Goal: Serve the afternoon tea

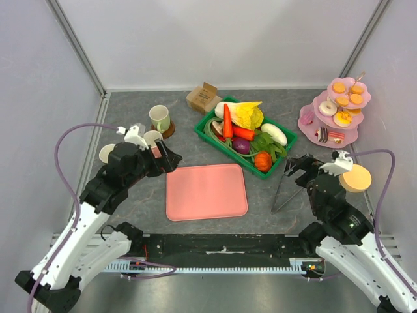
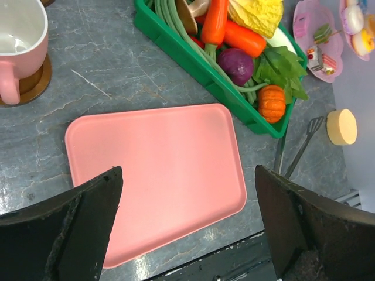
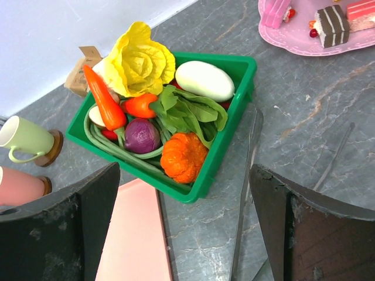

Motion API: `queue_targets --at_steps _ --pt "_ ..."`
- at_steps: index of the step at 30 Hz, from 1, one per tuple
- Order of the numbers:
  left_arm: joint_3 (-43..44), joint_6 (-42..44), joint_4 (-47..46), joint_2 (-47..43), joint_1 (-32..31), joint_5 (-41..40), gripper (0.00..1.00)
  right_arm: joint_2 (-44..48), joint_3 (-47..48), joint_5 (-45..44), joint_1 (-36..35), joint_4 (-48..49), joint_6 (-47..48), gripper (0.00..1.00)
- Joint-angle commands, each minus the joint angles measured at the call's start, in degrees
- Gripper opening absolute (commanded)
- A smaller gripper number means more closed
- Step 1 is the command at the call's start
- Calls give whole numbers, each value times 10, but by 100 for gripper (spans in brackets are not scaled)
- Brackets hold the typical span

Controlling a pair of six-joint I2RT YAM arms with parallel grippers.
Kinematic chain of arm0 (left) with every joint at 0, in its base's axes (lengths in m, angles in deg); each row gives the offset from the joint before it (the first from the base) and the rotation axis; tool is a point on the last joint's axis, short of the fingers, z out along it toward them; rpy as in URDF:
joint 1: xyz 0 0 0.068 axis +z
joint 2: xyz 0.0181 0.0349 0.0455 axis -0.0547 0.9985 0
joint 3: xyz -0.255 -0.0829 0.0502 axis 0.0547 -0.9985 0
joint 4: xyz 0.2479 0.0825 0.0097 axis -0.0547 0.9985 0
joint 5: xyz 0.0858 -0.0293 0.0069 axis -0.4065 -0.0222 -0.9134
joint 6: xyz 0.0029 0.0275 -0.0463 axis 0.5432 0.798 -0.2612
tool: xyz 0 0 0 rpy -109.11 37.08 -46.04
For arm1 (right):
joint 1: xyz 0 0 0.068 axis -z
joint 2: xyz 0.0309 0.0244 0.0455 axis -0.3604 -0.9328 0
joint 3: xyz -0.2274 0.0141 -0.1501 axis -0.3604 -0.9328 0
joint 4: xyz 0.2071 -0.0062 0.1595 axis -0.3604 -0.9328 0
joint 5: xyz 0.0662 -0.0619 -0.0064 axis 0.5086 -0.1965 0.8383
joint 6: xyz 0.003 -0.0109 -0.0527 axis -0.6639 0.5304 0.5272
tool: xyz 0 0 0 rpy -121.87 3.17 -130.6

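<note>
The left fingers (image 2: 82, 228) are spread wide and empty above the pink tray (image 2: 158, 170), the pink mug (image 2: 20, 44) on its brown coaster (image 2: 36, 88) ahead of them to their left; the right fingers (image 3: 316, 234), also spread and empty, have the striped cake slices (image 3: 332, 24) well ahead to their right on the pink stand (image 3: 299, 45). The mug looks stiff, glazed and likely slippery, so pinch its wall at the rim, one finger inside, lifting straight so the probably loose coaster remains on the desk (image 2: 117, 76). The slices look small, light and hard: pinch across their flat sides.
</note>
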Motion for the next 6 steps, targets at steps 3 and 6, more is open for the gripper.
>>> queue_targets --at_steps 3,6 --pt "-11 22 -9 -67 -2 -10 99 56 12 -19 1 -58 -30 98" --pt "-12 19 10 -71 -2 -35 99 66 21 -25 1 -73 -35 98"
